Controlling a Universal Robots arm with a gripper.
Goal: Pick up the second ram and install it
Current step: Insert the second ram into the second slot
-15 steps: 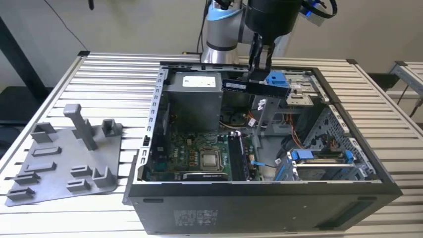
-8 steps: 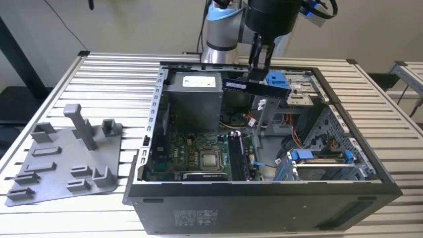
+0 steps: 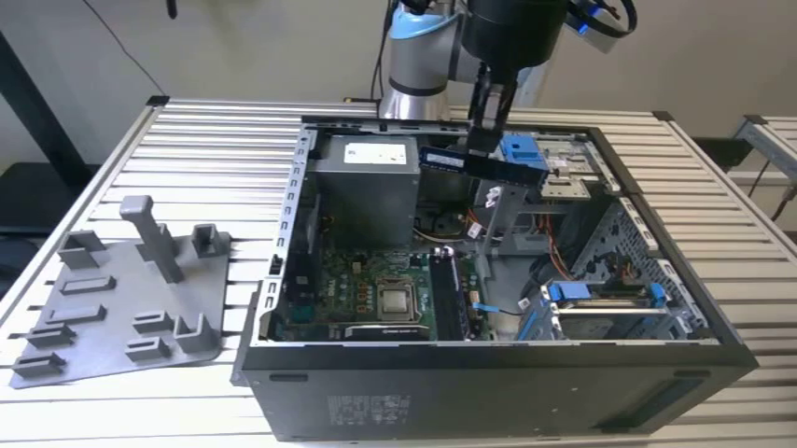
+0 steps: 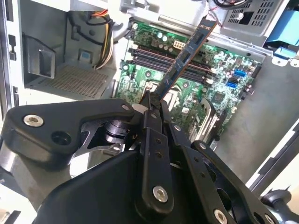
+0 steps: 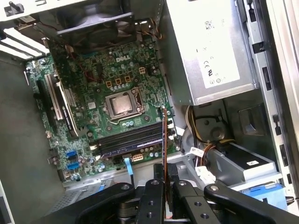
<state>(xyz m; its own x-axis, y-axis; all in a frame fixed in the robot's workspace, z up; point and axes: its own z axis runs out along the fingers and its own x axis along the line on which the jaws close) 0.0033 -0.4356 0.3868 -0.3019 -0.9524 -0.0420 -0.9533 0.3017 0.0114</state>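
Note:
The second ram (image 3: 498,166) is a slim dark stick held level above the open computer case (image 3: 498,373), near its back. My gripper (image 3: 479,149) comes down from above and is shut on the stick near its middle. In the second wrist view the ram (image 4: 184,58) juts out from the fingertips (image 4: 150,108) over the green motherboard (image 4: 205,88). In the first wrist view it shows edge-on as a thin line (image 5: 164,140) above the long dark memory slots (image 5: 128,139), apart from them.
A grey power-supply box (image 3: 364,191) fills the case's back corner on the exterior view's left. The processor (image 5: 122,105) sits mid-board. Blue drive brackets (image 3: 598,294) and cables lie on the exterior view's right. A grey holder tray (image 3: 125,308) rests on the slatted table (image 3: 187,140).

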